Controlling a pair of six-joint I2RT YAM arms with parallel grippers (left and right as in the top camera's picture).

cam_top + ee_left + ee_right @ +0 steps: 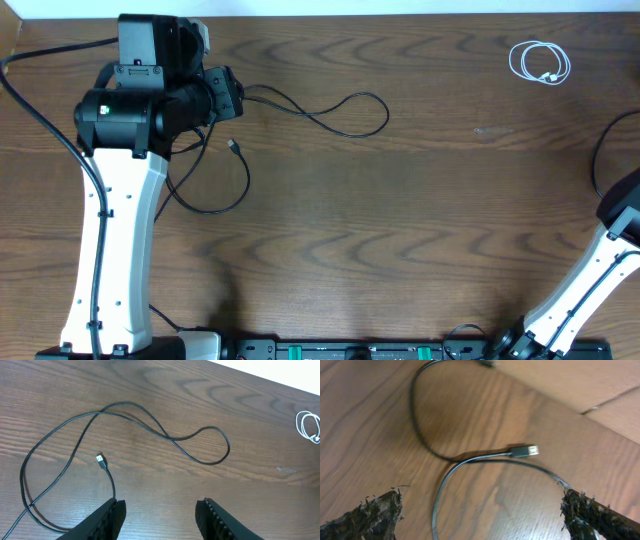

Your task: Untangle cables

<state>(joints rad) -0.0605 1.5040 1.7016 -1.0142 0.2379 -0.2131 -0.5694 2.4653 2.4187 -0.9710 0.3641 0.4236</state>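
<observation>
Three thin cords lie well apart on the brown wood-grain surface (400, 220): the long black cord (169, 437) sprawls in loose loops before the left end effector (160, 515), whose fingers (112, 515) stand half-spread on nothing (the cord's small plug (101, 460) rests well below the fingers); the short white cord (547, 76) sits coiled at the far right corner; a second black cord lies at the right. The right end effector (485, 510) gapes wide, empty.
</observation>
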